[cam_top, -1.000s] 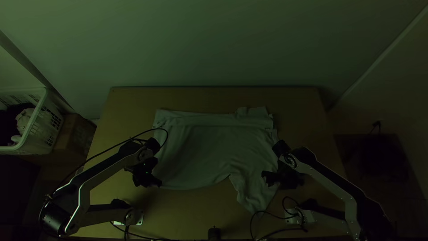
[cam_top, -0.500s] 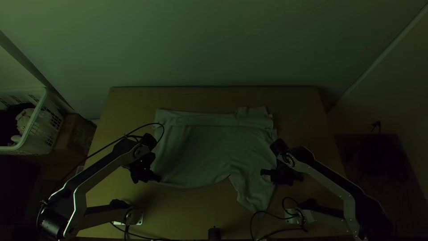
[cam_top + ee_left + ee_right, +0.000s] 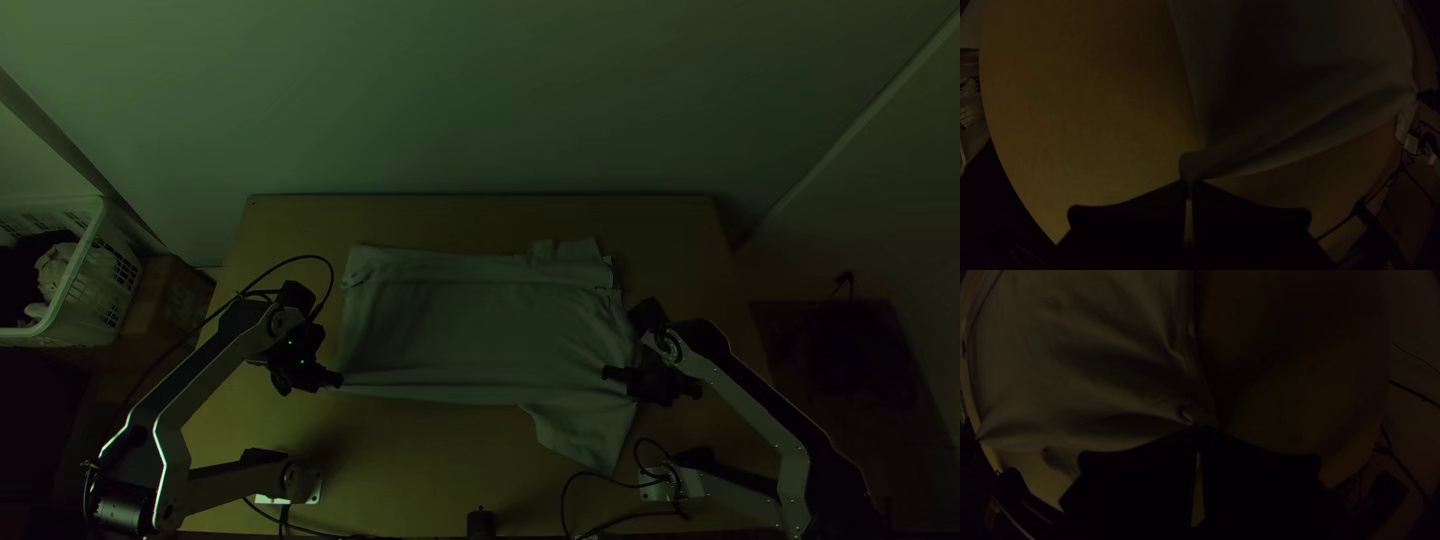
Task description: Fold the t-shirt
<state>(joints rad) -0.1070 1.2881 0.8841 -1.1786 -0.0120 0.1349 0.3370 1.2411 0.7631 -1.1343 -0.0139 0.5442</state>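
The grey-green t-shirt (image 3: 470, 330) lies on the table with a folded band along its far side; its near edge is drawn straight between the grippers, and a flap hangs toward the near right. At the shirt's near left corner is my left gripper (image 3: 336, 380), shut on the cloth. My right gripper (image 3: 608, 373) is at the shirt's right side. In the left wrist view, the left gripper (image 3: 1190, 185) pinches a corner of the shirt (image 3: 1280, 120). In the right wrist view, the right gripper (image 3: 1201, 431) is shut on the edge of the shirt (image 3: 1085, 370).
A white basket (image 3: 85, 290) with cloth in it stands left of the table (image 3: 480, 215), on a cardboard box (image 3: 172, 305). A small black object (image 3: 481, 523) is at the near edge, and cables curl near the right arm's base.
My left gripper has moved left and slightly away from the near edge, pulling the shirt's near side taut. The right gripper has shifted slightly right and up the picture.
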